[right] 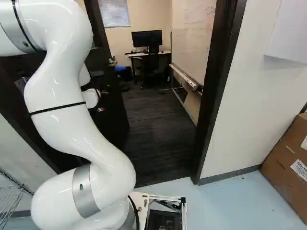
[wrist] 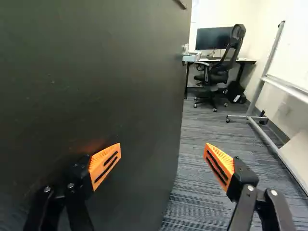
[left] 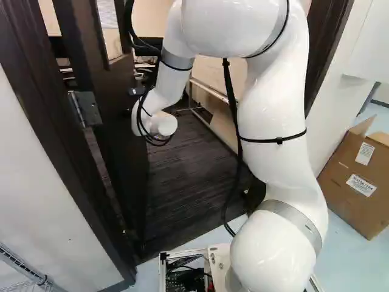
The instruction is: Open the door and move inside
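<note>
The dark door point(left: 124, 158) stands swung inward on its hinge in the left base view, with the doorway's carpet point(left: 188, 176) showing beside it. In the wrist view the door's broad face point(wrist: 110, 72) lies close ahead of the gripper point(wrist: 162, 166), whose orange-padded fingers stand wide open with nothing between them. One finger is in front of the door face; the other is past the door's free edge, over carpet. A metal handle point(wrist: 186, 49) shows at that edge. In both base views the arm's wrist hides the fingers.
Dark door frame point(right: 218, 86) at the right of the opening, beside a white wall point(right: 254, 96). Inside are a whiteboard on a wheeled stand point(wrist: 269, 82), an office chair point(wrist: 219, 72) and a desk with a monitor point(right: 147, 38). A cardboard box point(left: 358, 176) and wire rack point(right: 14, 196) stand outside.
</note>
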Tool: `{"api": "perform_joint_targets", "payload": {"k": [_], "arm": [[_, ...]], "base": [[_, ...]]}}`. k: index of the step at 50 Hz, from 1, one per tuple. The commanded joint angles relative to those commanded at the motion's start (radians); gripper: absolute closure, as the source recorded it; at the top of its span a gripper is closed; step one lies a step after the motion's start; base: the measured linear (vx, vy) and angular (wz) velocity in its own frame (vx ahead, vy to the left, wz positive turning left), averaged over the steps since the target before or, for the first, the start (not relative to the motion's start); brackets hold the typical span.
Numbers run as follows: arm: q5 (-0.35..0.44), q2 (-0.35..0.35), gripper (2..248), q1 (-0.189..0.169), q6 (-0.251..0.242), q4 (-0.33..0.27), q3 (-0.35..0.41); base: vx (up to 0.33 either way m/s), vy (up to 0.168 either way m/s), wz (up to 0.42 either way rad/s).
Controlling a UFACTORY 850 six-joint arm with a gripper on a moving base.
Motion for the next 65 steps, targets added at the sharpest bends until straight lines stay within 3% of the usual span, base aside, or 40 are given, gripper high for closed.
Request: {"api": "perform_joint_targets", "payload": {"k": [36, 65], "arm": [[0.028, -0.067, 3, 0.03, 0.0, -0.06, -0.085], [0.028, -0.085, 3, 0.037, 0.0, -0.064, -0.109]], "base": [[0.0, 0.0, 0.0], [0.0, 0.0, 0.0]]}}
